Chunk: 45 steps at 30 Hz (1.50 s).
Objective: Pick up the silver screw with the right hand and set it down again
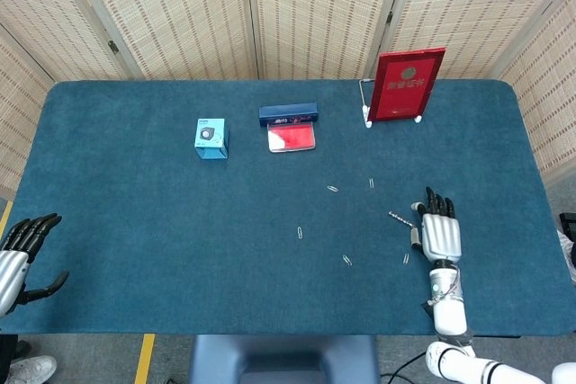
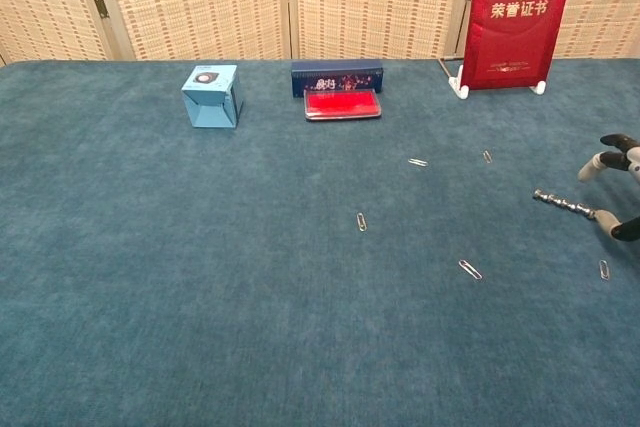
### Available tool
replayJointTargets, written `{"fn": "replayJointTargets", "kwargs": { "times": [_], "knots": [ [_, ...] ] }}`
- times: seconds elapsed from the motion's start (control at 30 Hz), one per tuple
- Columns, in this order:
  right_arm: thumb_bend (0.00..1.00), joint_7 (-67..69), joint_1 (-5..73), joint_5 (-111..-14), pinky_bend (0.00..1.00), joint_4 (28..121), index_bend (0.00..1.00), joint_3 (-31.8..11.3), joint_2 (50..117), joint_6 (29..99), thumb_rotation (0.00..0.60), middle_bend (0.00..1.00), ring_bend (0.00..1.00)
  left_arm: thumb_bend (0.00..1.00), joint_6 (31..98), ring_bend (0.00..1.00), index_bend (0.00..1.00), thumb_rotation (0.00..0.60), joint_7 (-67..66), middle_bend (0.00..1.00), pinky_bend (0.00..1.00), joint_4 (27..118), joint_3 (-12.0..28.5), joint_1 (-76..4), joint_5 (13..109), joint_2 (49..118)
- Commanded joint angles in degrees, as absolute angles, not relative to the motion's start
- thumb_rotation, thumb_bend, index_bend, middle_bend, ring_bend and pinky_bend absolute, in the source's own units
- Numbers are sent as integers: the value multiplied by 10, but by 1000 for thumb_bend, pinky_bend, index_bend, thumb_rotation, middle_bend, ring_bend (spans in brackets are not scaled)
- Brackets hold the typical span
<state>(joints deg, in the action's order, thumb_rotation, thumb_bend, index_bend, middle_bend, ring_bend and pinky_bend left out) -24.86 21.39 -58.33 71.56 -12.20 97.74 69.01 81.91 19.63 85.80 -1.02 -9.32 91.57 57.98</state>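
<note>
The silver screw (image 1: pixel 400 218) (image 2: pixel 565 206) lies flat on the blue table cloth, at the right side. My right hand (image 1: pixel 441 236) hovers palm down just right of it, fingers spread and holding nothing. In the chest view only its fingertips (image 2: pixel 603 162) and thumb tip (image 2: pixel 612 226) show at the right edge. The thumb tip sits right at the screw's near end; whether it touches, I cannot tell. My left hand (image 1: pixel 20 254) hovers over the table's near left corner, fingers stretched out, thumb apart, nothing in it.
Several paper clips are scattered around the screw, one (image 2: pixel 604 269) by the thumb and another (image 2: pixel 469 269) to its left. At the back stand a red certificate (image 1: pixel 407 84), a red and dark blue box (image 1: pixel 290 127) and a light blue cube (image 1: pixel 211 138).
</note>
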Motion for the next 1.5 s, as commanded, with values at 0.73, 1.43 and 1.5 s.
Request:
{"fn": "replayJointTargets", "kwargs": {
  "times": [0.73, 1.43, 1.5],
  "knots": [
    [498, -250, 218, -582, 0, 702, 291, -116, 987, 678, 600, 0, 0, 358, 815, 99, 0, 600, 190, 104, 40, 860, -9, -95, 911, 580],
    [499, -229, 233, -577, 0, 665, 361, -125, 998, 646, 600, 0, 0, 358, 805, 98, 0, 600, 197, 104, 42, 855, -8, -101, 909, 581],
    [499, -219, 232, -582, 0, 665, 373, -125, 999, 645, 600, 0, 0, 358, 805, 98, 0, 600, 197, 104, 42, 855, -7, -102, 908, 581]
  ]
}}
